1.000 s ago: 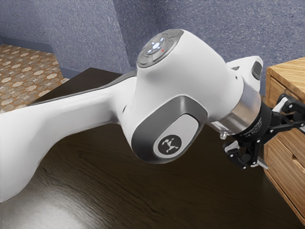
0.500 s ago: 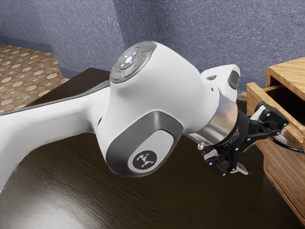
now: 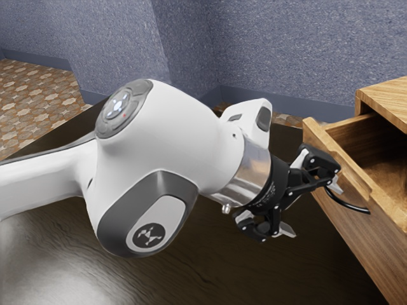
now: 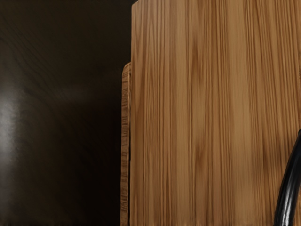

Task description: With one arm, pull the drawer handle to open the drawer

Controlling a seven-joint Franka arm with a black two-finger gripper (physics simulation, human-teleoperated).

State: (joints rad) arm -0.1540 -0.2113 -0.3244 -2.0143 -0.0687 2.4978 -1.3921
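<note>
So, the drawer [image 3: 348, 244] is found standing open, slid well out of the wooden cabinet [image 3: 385, 95] at the exterior view's right, and part of its inside can be looked into from above. The black handle [image 3: 351, 202] is seen on the drawer's front, a thin curved bar that sticks out toward the arm [image 3: 165, 159].

The gripper [image 3: 311, 210] is parked right at that front, with its fingers spread apart and not clamped on anything. The upper finger [image 3: 323, 170] is set against the near end of the handle and looks like it's touching it. The lower finger is kept apart from the handle, over the table [image 3: 191, 273]. So the handle is met from one side at most, and no real grip is made on it.

The arm is brought in from the exterior view's left as a big white body low over the dark table, with the black wrist pointed at the drawer's front. Behind it, a blue-grey wall [image 3: 286, 44] and a patterned tile floor [image 3: 32, 89] can be made out.

In the wrist view the drawer's front is shown close up as light wood with a clear grain, and a piece of the handle is caught as a black curved bar. Beside the front a narrow wooden strip [image 4: 125, 150] is seen; whether it belongs to the cabinet can't be told. The rest is taken up by the dark table, with a soft glare on it.
</note>
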